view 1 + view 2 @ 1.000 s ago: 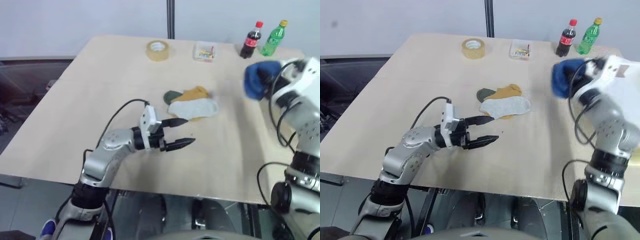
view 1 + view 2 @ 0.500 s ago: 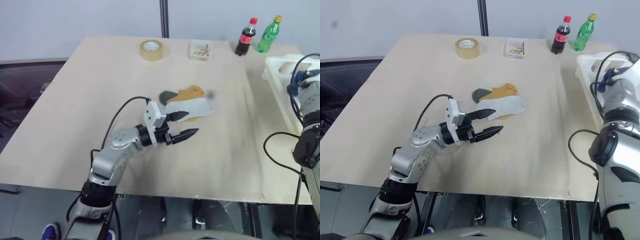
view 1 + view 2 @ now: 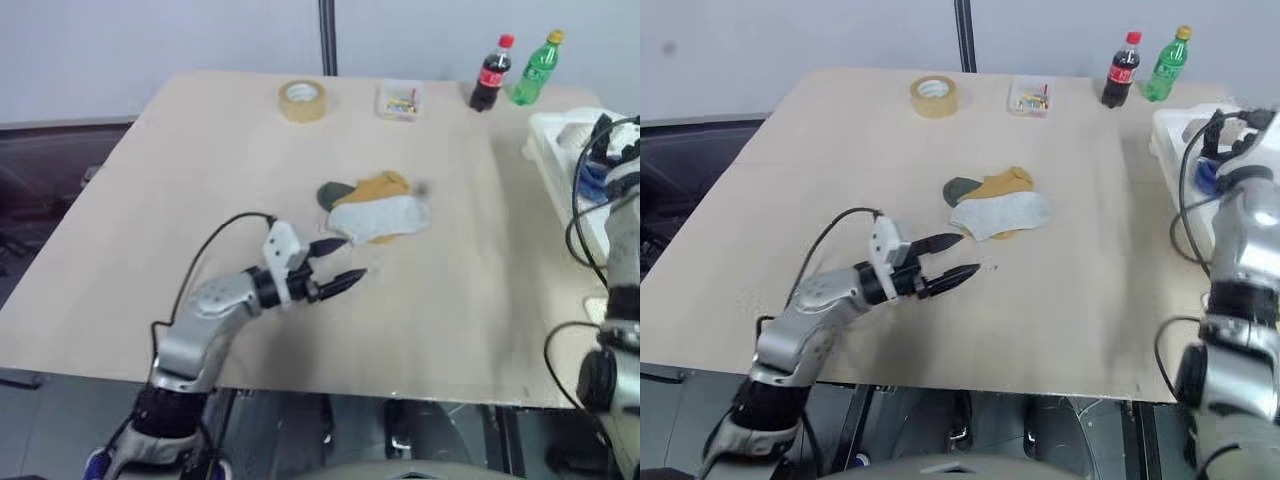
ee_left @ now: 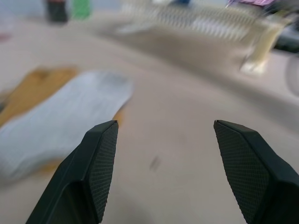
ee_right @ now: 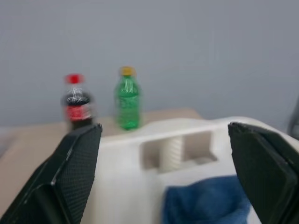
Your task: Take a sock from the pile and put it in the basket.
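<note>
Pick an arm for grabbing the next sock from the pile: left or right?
Left, probably. Its gripper is open and just short of the pile, pointing toward it. The right gripper is open over the basket, above the blue sock.

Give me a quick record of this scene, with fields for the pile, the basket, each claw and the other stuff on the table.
pile: grey, mustard and dark green socks, overlapping, mid-table
basket: cream-white, at the table's right edge, blue sock inside
left claw: open, empty, just short of the pile
right claw: open, empty, over the basket
table: also bears tape roll, small clear box, cola bottle, green bottle along the far edge
</note>
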You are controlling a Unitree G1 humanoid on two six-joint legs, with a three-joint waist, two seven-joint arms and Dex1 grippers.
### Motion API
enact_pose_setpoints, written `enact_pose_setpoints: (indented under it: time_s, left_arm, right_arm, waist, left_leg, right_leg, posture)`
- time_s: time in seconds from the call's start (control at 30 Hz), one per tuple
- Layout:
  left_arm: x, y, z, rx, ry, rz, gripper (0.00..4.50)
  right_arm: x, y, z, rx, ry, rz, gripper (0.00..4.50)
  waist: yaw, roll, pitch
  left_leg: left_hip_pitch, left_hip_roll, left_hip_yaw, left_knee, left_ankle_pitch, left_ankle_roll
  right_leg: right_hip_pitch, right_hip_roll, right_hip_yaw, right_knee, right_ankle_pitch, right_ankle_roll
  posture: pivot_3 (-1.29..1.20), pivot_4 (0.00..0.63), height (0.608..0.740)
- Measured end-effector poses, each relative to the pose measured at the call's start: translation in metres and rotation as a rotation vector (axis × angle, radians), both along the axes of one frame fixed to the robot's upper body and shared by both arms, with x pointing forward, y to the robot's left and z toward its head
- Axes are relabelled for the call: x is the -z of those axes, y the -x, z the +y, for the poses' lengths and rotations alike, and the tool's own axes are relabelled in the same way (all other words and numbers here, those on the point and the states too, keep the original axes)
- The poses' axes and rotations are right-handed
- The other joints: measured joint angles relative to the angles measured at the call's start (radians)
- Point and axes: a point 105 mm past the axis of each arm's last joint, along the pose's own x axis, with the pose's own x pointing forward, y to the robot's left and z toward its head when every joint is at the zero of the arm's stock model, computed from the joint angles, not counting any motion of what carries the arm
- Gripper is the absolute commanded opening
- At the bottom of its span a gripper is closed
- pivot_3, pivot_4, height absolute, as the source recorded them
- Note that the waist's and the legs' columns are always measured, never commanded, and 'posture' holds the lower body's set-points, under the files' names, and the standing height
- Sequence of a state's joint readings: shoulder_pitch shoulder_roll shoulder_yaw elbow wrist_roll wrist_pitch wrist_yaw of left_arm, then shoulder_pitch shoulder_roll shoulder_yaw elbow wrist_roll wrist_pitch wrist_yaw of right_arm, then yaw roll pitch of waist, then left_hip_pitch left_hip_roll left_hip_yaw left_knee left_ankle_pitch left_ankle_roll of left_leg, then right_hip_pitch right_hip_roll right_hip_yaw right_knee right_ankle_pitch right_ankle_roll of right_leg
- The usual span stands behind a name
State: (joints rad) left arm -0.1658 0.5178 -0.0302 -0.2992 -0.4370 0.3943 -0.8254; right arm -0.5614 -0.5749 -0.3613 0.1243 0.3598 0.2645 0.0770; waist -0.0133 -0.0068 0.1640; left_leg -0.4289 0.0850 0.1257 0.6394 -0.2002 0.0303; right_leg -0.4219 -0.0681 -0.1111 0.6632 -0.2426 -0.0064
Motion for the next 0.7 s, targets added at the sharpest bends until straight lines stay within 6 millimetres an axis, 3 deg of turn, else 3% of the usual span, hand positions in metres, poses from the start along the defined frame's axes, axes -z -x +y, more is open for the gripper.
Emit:
enact_pose_setpoints:
  time_s: [0.07,0.13,0.23,0.3,0.4,0.47,0.6,0.7]
  left_arm:
    - [0.004,0.002,0.015,-0.039,-0.023,0.013,3.49]
    - [0.007,0.007,0.03,-0.074,-0.024,0.039,3.49]
    - [0.006,0.017,0.055,-0.128,-0.036,0.064,3.49]
    - [0.002,0.026,0.075,-0.167,-0.061,0.078,3.49]
    - [-0.008,0.035,0.098,-0.219,-0.083,0.085,3.49]
    - [-0.013,0.039,0.105,-0.229,-0.097,0.085,3.49]
    - [-0.023,0.046,0.113,-0.231,-0.09,0.095,4.44]
    - [-0.024,0.048,0.114,-0.233,-0.082,0.104,4.44]
  right_arm:
    - [0.001,0.012,0.02,-0.096,0.069,0.031,4.46]
    - [0.008,0.031,0.052,-0.287,0.167,0.1,4.46]
    - [0.039,0.07,0.101,-0.608,0.289,0.275,4.46]
    - [0.069,0.1,0.116,-0.764,0.334,0.44,4.46]
    - [0.088,0.123,0.114,-0.827,0.325,0.565,4.46]
    - [0.091,0.13,0.108,-0.824,0.331,0.6,4.46]
    - [0.097,0.143,0.102,-0.841,0.334,0.651,4.5]
    - [0.1,0.148,0.102,-0.858,0.33,0.666,4.5]
  waist:
    - [0.0,0.0,0.0]
    - [0.002,0.0,0.0]
    - [0.008,0.0,0.0]
    - [0.012,-0.001,0.0]
    - [0.016,-0.002,0.0]
    - [0.018,-0.002,0.0]
    - [0.028,-0.002,0.0]
    - [0.028,-0.002,0.0]
  left_leg:
    - [0.0,0.0,0.0,0.0,0.0,0.001]
    - [0.0,0.001,-0.001,0.0,-0.003,0.004]
    - [-0.001,0.002,-0.004,0.0,-0.003,0.004]
    - [-0.001,0.002,-0.005,0.0,-0.003,0.005]
    - [-0.002,0.002,-0.007,0.004,-0.003,0.005]
    - [-0.002,0.002,-0.007,0.005,-0.005,0.002]
    - [-0.002,0.003,-0.01,0.007,-0.006,0.0]
    - [-0.003,0.003,-0.011,0.007,-0.006,0.0]
  right_leg:
    - [0.0,0.0,0.0,0.0,-0.002,0.003]
    - [0.0,-0.001,0.0,0.0,-0.002,0.003]
    - [0.0,-0.001,-0.003,-0.001,-0.003,0.003]
    - [0.002,-0.001,-0.004,-0.003,-0.003,0.003]
    - [0.002,-0.002,-0.006,-0.002,-0.004,0.001]
    - [0.002,-0.003,-0.007,-0.002,-0.005,0.0]
    - [0.003,-0.003,-0.009,-0.002,-0.005,-0.001]
    - [0.003,-0.002,-0.009,-0.002,-0.005,-0.001]
  posture:
    - [0.0,0.15,0.74]
    - [0.0,0.15,0.74]
    - [0.0,0.15,0.74]
    - [0.0,0.15,0.74]
    - [0.0,0.15,0.74]
    - [0.0,0.15,0.74]
    - [0.0,0.15,0.74]
    - [0.0,0.15,0.74]
